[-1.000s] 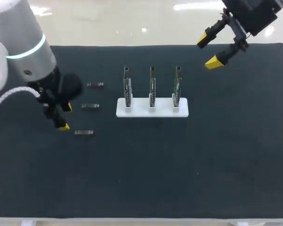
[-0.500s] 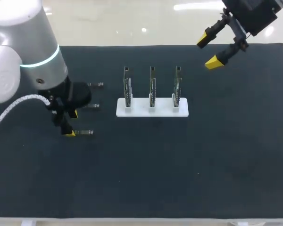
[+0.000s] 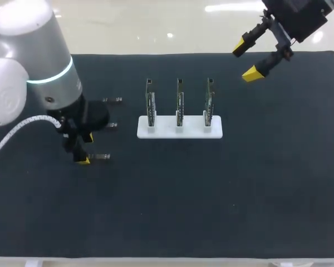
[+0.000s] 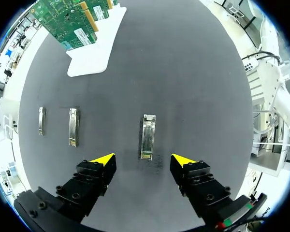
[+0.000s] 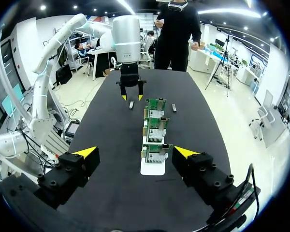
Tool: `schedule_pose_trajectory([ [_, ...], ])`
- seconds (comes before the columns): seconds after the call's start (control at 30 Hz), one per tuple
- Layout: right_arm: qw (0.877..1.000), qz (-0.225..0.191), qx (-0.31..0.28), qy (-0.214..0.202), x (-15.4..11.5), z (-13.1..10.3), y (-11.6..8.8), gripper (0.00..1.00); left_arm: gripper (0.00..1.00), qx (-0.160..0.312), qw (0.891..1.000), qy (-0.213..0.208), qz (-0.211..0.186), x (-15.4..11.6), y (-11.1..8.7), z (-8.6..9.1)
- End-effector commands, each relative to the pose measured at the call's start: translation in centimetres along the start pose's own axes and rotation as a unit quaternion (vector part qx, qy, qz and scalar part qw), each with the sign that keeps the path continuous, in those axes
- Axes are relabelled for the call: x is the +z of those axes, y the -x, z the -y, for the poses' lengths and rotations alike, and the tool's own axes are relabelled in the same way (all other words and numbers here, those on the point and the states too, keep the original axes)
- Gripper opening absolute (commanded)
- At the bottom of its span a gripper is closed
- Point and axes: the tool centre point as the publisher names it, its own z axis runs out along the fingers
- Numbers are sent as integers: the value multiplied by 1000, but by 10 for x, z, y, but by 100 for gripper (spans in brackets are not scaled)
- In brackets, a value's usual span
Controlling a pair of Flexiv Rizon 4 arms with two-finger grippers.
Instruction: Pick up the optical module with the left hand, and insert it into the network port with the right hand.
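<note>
Three small metal optical modules lie in a row on the black mat left of the stand: the nearest (image 3: 101, 157), the middle one (image 3: 110, 125) partly behind my left arm, and the farthest (image 3: 113, 100). My left gripper (image 3: 87, 148) hangs open over the nearest module's left end. In the left wrist view that module (image 4: 148, 137) lies just ahead of the open gripper (image 4: 144, 159), in line with the gap, untouched. Three green boards with ports (image 3: 179, 100) stand upright in a white stand (image 3: 161, 132). My right gripper (image 3: 247, 60) is open and empty, high above the far right.
The other two modules (image 4: 73, 126) (image 4: 41, 121) lie beside the left gripper's reach. In the right wrist view the boards (image 5: 154, 152) stand in a row ahead of the open gripper (image 5: 136, 152), with the white stand (image 5: 152, 170) below them.
My left arm has moved right and slightly nearer, bringing its open gripper down over the nearest module. The right arm has kept still.
</note>
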Motion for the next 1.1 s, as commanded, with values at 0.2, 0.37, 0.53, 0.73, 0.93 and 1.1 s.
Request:
schedule_pose_trajectory([
  [0.2,1000,1,0,1,0,1,0,100,100,0,1000,5,4,5,1,-2],
  [0.37,1000,1,0,1,0,1,0,100,100,0,1000,5,3,10,3,-3],
  [0.53,1000,1,0,1,0,1,0,100,100,0,1000,4,1,12,4,-3],
  [0.73,1000,1,0,1,0,1,0,100,92,1,1000,4,-1,14,2,-1],
  [0.93,1000,1,0,1,0,1,0,100,70,3,1000,4,-1,15,1,1],
  [1.1,1000,1,0,1,0,1,0,100,0,3,1000,5,-3,16,1,1],
])
